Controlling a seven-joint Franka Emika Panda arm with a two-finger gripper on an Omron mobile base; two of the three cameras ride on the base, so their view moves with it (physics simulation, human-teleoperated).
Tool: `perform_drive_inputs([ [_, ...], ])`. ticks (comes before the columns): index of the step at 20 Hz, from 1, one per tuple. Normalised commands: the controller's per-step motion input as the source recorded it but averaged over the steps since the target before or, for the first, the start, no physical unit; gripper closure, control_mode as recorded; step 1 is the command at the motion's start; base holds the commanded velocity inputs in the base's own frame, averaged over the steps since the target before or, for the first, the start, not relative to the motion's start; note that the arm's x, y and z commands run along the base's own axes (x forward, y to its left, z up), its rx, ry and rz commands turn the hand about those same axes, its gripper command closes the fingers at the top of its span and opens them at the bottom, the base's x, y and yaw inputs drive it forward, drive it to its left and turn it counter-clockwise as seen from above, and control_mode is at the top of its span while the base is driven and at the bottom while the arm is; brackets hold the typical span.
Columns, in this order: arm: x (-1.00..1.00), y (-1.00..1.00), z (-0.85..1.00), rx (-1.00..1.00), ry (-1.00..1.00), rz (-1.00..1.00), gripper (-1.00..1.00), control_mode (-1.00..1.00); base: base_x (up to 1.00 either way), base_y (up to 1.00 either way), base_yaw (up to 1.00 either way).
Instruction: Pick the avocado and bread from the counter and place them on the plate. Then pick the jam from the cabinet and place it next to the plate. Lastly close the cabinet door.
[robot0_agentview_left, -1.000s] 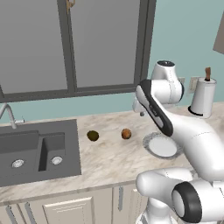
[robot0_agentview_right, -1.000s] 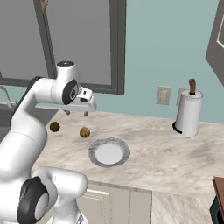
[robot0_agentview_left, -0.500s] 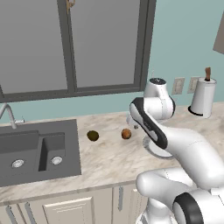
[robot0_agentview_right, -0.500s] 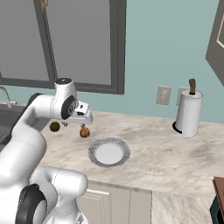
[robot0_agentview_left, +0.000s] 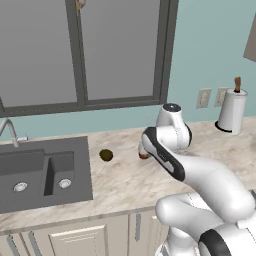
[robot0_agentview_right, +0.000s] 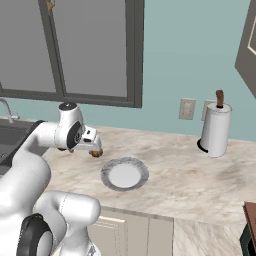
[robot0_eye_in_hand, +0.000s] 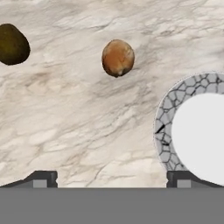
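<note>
Beige marbled stone fills the hand view, where the counter (robot0_eye_in_hand: 87, 131) carries the bread (robot0_eye_in_hand: 117, 57), an orange-brown roll, at about 12 o'clock and the dark olive avocado (robot0_eye_in_hand: 13, 44) at about 10 o'clock near the left edge. The two foods lie apart on bare stone, neither touching the other. At 3 o'clock the plate (robot0_eye_in_hand: 168, 113) shows its grey speckled rim and white centre, cut off by the right edge; it is well apart from the bread and nothing lies on it.

The gripper (robot0_eye_in_hand: 111, 179) stands with its jaws spread wide, the two dark tips rising at 7 and 5 o'clock along the bottom, the right-hand tip overlapping the plate's rim in the picture. Nothing is between them.

From the left base view the white arm bends low over the worktop, its hand down beside the bread (robot0_agentview_left: 144, 155) near the picture's centre, with the avocado (robot0_agentview_left: 106, 155) off at 9 o'clock from it, between the roll and the dark grey sink (robot0_agentview_left: 30, 172). A paper towel roll (robot0_agentview_left: 232, 111) stands at 2 o'clock against the teal wall.

From the right base view the gripper (robot0_agentview_right: 95, 149) hangs just over the bread (robot0_agentview_right: 95, 153), and the plate (robot0_agentview_right: 125, 175) lies at 5 o'clock from it, near but apart.
</note>
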Motion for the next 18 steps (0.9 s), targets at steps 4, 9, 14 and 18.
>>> perform_drive_inputs([
  [4, 0.19, 0.11, -0.18, 0.00, 0.00, 0.00, -1.00, -1.00, 0.00, 0.00, 0.00],
  [9, 0.27, 0.05, -0.10, 0.00, 0.00, 0.00, -1.00, -1.00, 0.00, 0.00, 0.00],
  [14, 0.28, 0.02, -0.16, 0.00, -0.01, 0.00, -1.00, -1.00, 0.00, 0.00, 0.00],
  [18, 0.24, 0.00, -0.13, 0.00, 0.00, 0.00, -1.00, -1.00, 0.00, 0.00, 0.00],
])
